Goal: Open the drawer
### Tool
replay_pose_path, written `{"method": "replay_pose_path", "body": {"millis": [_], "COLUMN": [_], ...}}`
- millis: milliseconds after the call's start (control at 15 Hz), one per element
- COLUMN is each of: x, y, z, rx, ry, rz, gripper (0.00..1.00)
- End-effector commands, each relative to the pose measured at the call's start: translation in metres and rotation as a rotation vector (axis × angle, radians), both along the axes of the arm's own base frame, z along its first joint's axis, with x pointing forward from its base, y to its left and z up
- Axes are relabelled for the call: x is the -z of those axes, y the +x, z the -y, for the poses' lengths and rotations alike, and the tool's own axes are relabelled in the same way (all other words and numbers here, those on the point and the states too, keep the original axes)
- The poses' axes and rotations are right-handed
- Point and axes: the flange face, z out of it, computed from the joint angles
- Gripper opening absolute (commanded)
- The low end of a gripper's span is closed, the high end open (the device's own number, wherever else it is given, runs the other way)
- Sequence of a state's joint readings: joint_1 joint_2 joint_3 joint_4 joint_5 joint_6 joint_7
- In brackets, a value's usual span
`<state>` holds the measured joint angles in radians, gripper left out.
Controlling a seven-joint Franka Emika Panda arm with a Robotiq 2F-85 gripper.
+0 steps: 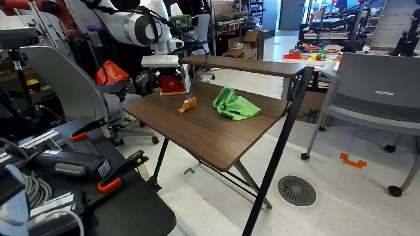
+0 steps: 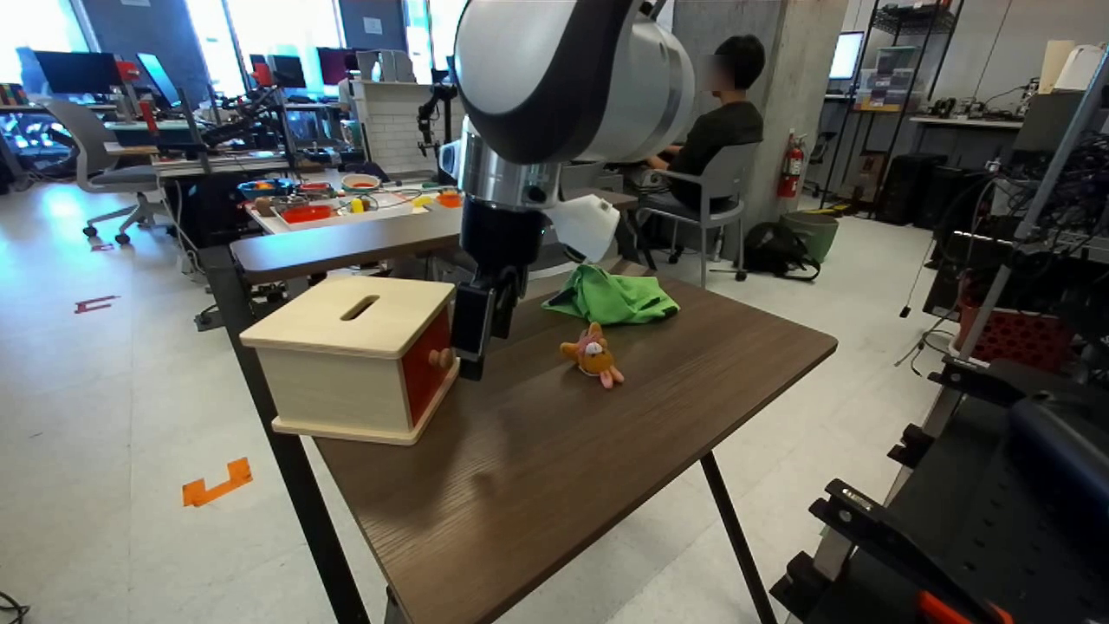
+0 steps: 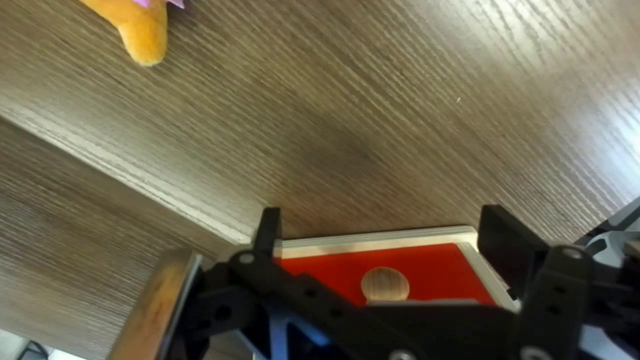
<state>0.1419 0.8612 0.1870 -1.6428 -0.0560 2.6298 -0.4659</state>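
A pale wooden box [image 2: 338,386] with a slot in its lid stands on the brown table. Its drawer has a red front [image 2: 419,386], which looks flush with the box, so the drawer is shut. A round wooden knob [image 2: 444,359] sticks out of the red front; it also shows in the wrist view [image 3: 385,284]. My gripper [image 2: 483,334] points down just in front of the drawer. In the wrist view my gripper [image 3: 382,225] is open, its fingers wide apart with the knob between them, nothing held. Part of the red front is hidden behind the gripper.
An orange plush toy [image 2: 593,354] lies on the table in front of the drawer, and a green cloth [image 2: 611,297] lies beyond it. A raised shelf [image 1: 242,65] runs along one table edge. A grey chair [image 1: 377,88] stands near the table.
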Motion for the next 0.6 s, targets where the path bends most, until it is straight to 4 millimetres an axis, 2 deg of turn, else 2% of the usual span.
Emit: {"method": "replay_pose_path", "body": {"millis": [0,67,133,333,467,533], "x": [0.006,0.007,0.006,0.004,0.002,0.001], "y": [0.009,0.01,0.011,0.015,0.02,0.022], "z": [-0.015,-0.017,-0.02,-0.026,-0.028,-0.028], "rx": [0.017,0.02,0.025,0.037,0.049,0.056], "ry": [0.02,0.03,0.04,0.057,0.069,0.073], "rz": [0.022,0.027,0.033,0.05,0.072,0.077], "gripper": [0.75,0.74,0.68,0.42,0.29,0.32]}}
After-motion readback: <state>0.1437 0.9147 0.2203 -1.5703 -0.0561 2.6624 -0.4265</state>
